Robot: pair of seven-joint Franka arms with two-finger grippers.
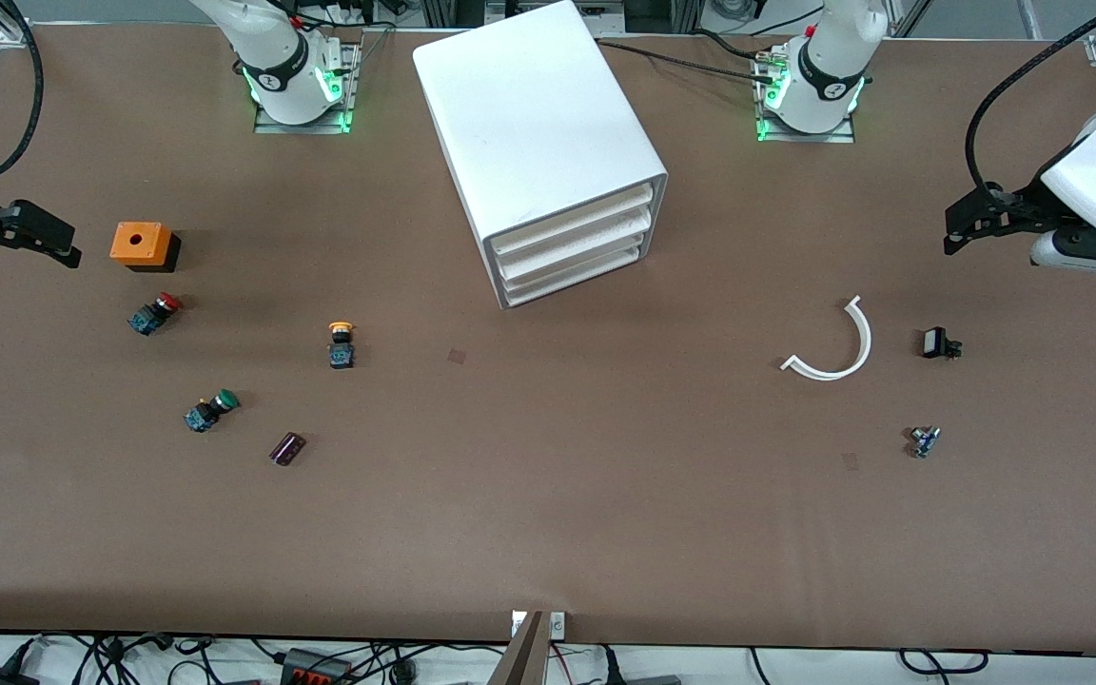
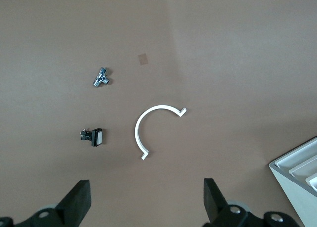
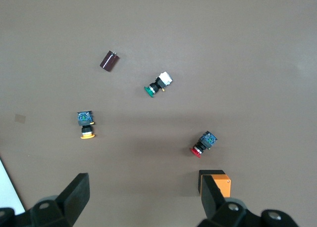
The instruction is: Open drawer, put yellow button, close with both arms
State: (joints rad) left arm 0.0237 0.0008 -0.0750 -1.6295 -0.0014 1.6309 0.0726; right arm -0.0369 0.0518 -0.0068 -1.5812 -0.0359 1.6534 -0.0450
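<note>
**Both arms parked wide, drawer shut**

Brown tabletop [image 1: 548, 495] fills your front view. You see the cabinet [image 1: 538, 143] mid-table, its top drawer [image 1: 577, 221] closed. The yellow button [image 1: 341, 344] lies toward the right arm's end, among the red button [image 1: 155, 313], green button [image 1: 210, 410], orange box [image 1: 141, 244] and dark capacitor [image 1: 287, 448]. The right gripper [image 1: 29, 238] and left gripper [image 1: 971, 221] hang at the table's ends.

Your left wrist view shows spread fingers [image 2: 77, 203] above a white curved piece [image 2: 148, 128].

Your right wrist view shows spread fingers [image 3: 74, 195] above the yellow button [image 3: 86, 124].
</note>
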